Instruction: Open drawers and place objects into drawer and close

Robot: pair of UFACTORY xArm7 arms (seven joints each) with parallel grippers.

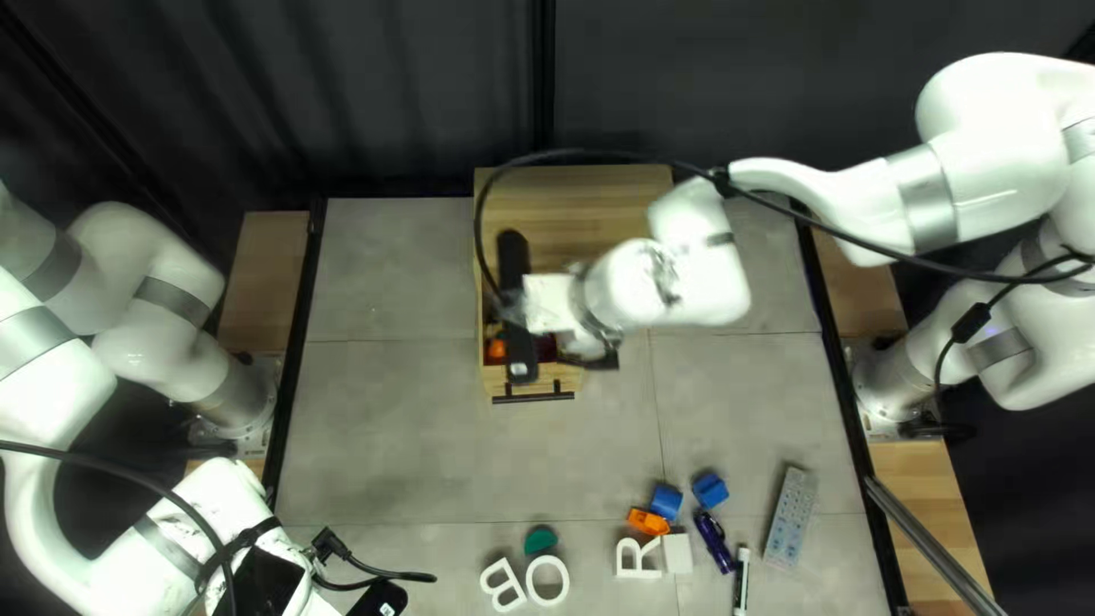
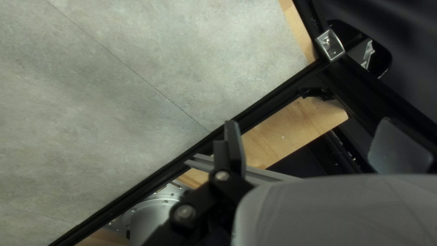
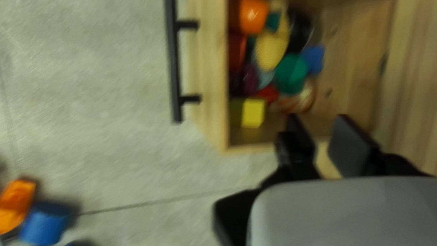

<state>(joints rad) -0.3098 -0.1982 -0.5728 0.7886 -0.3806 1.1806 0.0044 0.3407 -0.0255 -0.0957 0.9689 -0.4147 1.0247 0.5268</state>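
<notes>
Drawer [image 1: 530,383] stands pulled open mid-table [image 1: 385,402], crowded with toys [image 3: 269,51]; right gripper [image 3: 317,119] hovers over its corner, fingers apart, holding nothing; left gripper [image 2: 233,150] sits at the table's left edge, spread wide, empty; blocks [image 1: 665,500], letters [image 1: 547,578] and remote [image 1: 789,518] lie near the front, not yet stowed; drawer unclosed.

The light brown wooden drawer box [image 1: 573,205] has a black bar handle [image 3: 174,65]. Inside the box are a yellow cube [image 3: 252,112], an orange ball [image 3: 252,15] and a green round block [image 3: 290,73]. The plain grey table [image 1: 411,385] under the box has thin dark lines.
</notes>
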